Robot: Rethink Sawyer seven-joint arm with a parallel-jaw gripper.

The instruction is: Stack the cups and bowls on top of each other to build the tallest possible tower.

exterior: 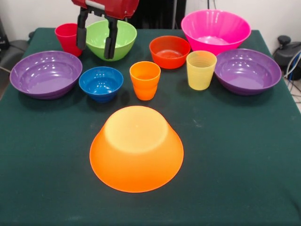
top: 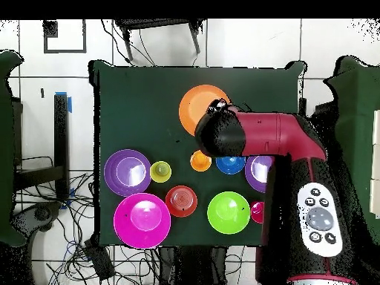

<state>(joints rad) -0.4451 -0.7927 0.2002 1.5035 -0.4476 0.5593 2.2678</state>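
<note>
My gripper [exterior: 95, 51] is open and empty. It hangs high, left of the middle, in front of the green bowl [exterior: 124, 37]. The red-pink cup [exterior: 67, 37] stands beside that bowl. The orange cup [exterior: 145, 80], yellow cup [exterior: 201, 69], blue bowl [exterior: 100, 83] and orange-red bowl [exterior: 169, 51] stand mid-table. Purple bowls sit at the left [exterior: 45, 74] and right [exterior: 247, 70], and the pink bowl [exterior: 215, 30] is at the back right. The yellow-orange bowl [exterior: 136, 148] lies upside down near the front. Each piece stands alone. In the overhead view the arm [top: 252, 137] partly hides the gripper.
The green table cloth [exterior: 244, 165] reaches the picture's edges at the front. In the overhead view the arm partly covers the blue bowl [top: 231, 165] and one purple bowl [top: 258, 169]. Cables lie on the floor around the table [top: 74, 252].
</note>
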